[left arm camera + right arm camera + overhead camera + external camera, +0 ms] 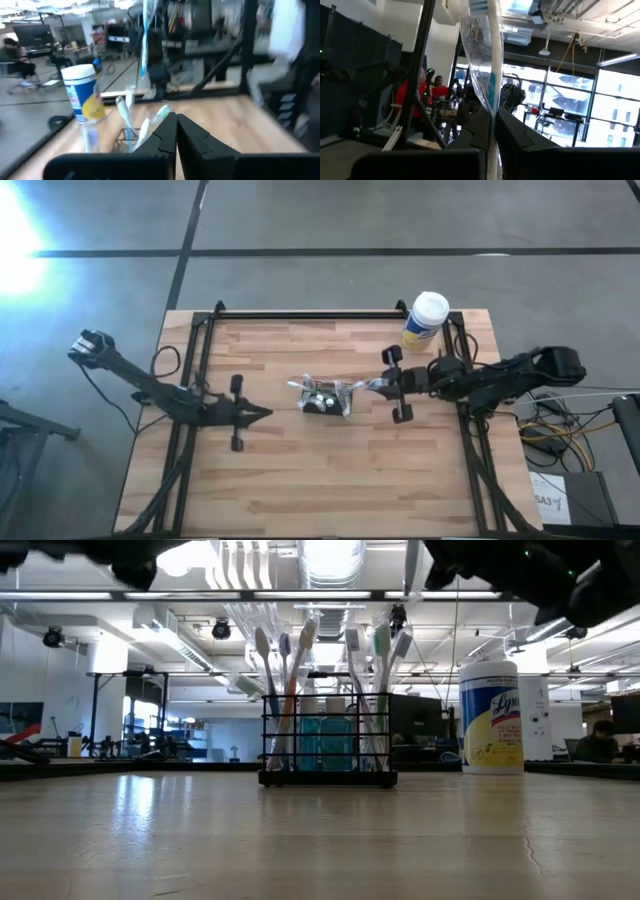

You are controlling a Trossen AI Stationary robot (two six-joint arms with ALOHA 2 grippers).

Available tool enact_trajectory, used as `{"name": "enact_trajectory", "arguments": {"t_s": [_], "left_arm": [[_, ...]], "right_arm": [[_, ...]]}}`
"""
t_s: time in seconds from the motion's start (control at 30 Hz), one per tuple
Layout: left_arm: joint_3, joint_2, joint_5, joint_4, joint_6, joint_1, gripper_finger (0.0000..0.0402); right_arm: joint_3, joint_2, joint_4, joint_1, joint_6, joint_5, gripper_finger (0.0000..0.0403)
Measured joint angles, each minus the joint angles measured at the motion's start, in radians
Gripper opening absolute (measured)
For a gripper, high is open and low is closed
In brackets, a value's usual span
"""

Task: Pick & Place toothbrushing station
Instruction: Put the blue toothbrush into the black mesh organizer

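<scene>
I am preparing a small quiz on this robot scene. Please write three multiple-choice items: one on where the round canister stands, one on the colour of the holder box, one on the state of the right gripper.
1. Where does the round canister stand?
A. at the far right corner of the table
B. inside the holder
C. at the near left edge

2. What colour is the toothbrushing station?
A. white
B. black
C. red

3. What is the right gripper doing?
A. open and empty
B. gripping the canister
C. shut on a packaged toothbrush

Answers: 1 A, the high view shows it there. 2 B, the low view shows black wire mesh. 3 C, the right wrist view shows the fingers pinching the package.
</scene>
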Motion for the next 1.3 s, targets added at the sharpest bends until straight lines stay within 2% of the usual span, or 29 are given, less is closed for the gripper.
{"name": "enact_trajectory", "arguments": {"t_s": [0.1,0.23,0.33,0.53,0.67,0.8,0.97,1.3], "left_arm": [[0.166,0.115,-0.026,-0.146,0.041,0.027,0.002],[0.4,0.283,-0.036,-0.268,0.096,0.068,0.0054],[0.532,0.379,-0.028,-0.281,0.172,0.087,0.0094],[0.699,0.486,-0.005,-0.275,0.197,0.15,0.0193],[0.742,0.547,0.097,-0.281,0.168,0.204,0.0246],[0.751,0.597,0.156,-0.257,0.165,0.236,0.0275],[0.749,0.638,0.178,-0.174,0.183,0.258,0.0281],[0.749,0.672,0.211,-0.123,0.182,0.295,0.0276]], "right_arm": [[0.064,0.021,-0.02,0.0,0.005,-0.043,0.0013],[0.171,0.028,-0.134,0.003,0.006,-0.074,0.0013],[0.254,0.027,-0.237,0.011,0.008,-0.137,0.0013],[0.389,0.031,-0.394,0.078,-0.066,-0.145,0.0013],[0.439,0.037,-0.446,0.103,-0.096,-0.143,0.0013],[0.437,0.041,-0.453,0.108,-0.098,-0.119,0.0013],[0.434,0.066,-0.446,0.108,-0.123,-0.084,0.0013],[0.466,0.136,-0.41,0.11,-0.123,-0.083,0.0013]]}}
